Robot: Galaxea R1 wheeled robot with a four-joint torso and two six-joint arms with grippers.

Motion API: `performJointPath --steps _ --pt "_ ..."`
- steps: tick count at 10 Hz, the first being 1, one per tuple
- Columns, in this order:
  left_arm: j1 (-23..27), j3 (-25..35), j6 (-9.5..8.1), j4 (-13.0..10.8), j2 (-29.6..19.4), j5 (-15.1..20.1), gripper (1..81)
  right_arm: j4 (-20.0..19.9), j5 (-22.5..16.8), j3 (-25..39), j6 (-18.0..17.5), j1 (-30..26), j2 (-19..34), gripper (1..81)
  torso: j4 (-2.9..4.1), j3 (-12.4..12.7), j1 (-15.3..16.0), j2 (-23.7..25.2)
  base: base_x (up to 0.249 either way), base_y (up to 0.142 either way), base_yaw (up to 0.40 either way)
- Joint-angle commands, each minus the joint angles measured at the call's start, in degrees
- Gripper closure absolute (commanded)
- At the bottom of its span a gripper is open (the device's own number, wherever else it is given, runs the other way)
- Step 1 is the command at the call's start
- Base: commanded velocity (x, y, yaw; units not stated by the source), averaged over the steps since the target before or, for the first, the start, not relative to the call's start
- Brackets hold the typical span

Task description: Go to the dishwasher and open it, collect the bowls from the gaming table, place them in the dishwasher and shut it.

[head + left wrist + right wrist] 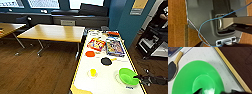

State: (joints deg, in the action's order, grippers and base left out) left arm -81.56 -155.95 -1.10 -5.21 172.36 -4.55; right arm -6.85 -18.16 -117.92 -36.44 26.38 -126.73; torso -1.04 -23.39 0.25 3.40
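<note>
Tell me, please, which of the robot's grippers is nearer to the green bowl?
The right. The right gripper is at the rim of the green bowl on the gaming table; the left wrist view shows wooden floor, no bowl.

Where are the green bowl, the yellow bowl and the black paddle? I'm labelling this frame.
green bowl [127, 75], head view, on its inner floor.
yellow bowl [93, 72], head view, on its middle.
black paddle [106, 61], head view, on its dark blade.
</note>
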Motion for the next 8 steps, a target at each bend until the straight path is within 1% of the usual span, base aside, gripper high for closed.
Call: performJointPath --steps 1,4,5,6,7,8 --pt "0.65 -0.05 0.22 0.55 -0.08 3.76 1.0 -0.88 -1.17 -1.07 -0.12 -5.50 0.93 1.0 0.00 0.00 0.00 0.00 0.000 0.000 0.000" --pt "0.65 -0.05 0.22 0.55 -0.17 3.84 1.0 -0.97 -0.56 -0.20 -0.38 -4.62 -0.30 1.0 0.00 0.00 0.00 0.00 0.000 0.000 0.000" --pt "0.64 -0.05 0.22 0.55 -0.17 3.84 1.0 -1.76 0.23 0.51 -0.30 -3.74 -0.39 1.0 0.00 0.00 0.00 0.00 0.000 0.000 0.000" --pt "0.56 -0.05 0.13 0.55 -0.26 3.76 1.0 -2.37 2.92 1.20 -0.39 -1.99 -0.30 81.1 0.00 0.00 0.00 0.00 0.000 0.000 0.000" --pt "0.56 -0.05 0.22 0.55 -0.26 3.76 1.0 -2.47 3.92 1.91 -0.39 -1.19 -0.30 81.1 0.00 0.00 0.00 0.00 0.000 0.000 0.000" --pt "0.56 -0.05 0.22 0.55 -0.26 3.76 1.0 -2.90 3.41 3.39 -0.39 -1.54 0.57 81.1 0.00 0.00 0.00 0.00 0.000 0.000 0.000"
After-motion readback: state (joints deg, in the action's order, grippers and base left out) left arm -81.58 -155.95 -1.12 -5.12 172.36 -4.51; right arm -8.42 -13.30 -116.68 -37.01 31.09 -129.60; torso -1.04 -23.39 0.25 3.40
